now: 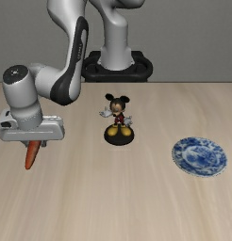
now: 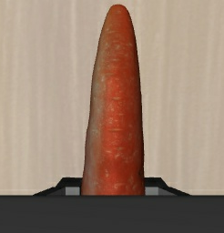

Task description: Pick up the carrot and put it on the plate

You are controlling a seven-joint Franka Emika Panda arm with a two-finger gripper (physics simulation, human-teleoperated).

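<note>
Gripping the carrot [image 1: 31,155] by its thick end, the gripper [image 1: 34,141] hangs low over the table [image 1: 108,207], fingers clamped on the carrot from both sides. The carrot sticks out roughly level from the gripper, toward the exterior camera. In the wrist view it [image 2: 114,109] runs out from between the fingertips [image 2: 112,189], tapering away. Can't tell whether its tip clears the table.

The plate [image 1: 199,155] sits well apart from the gripper, toward the exterior view's right. A figurine [image 1: 116,120] stands roughly between the two, a bit to the base side of the direct line.

Risks, as judged: the grip is at one end only, w/ most of the length jutting free, so a fast swing could twist or slip the carrot. A low pass could drag the tip on the table or clip the figurine. Letting go too high or off-centre could send the carrot rolling off the plate.
</note>
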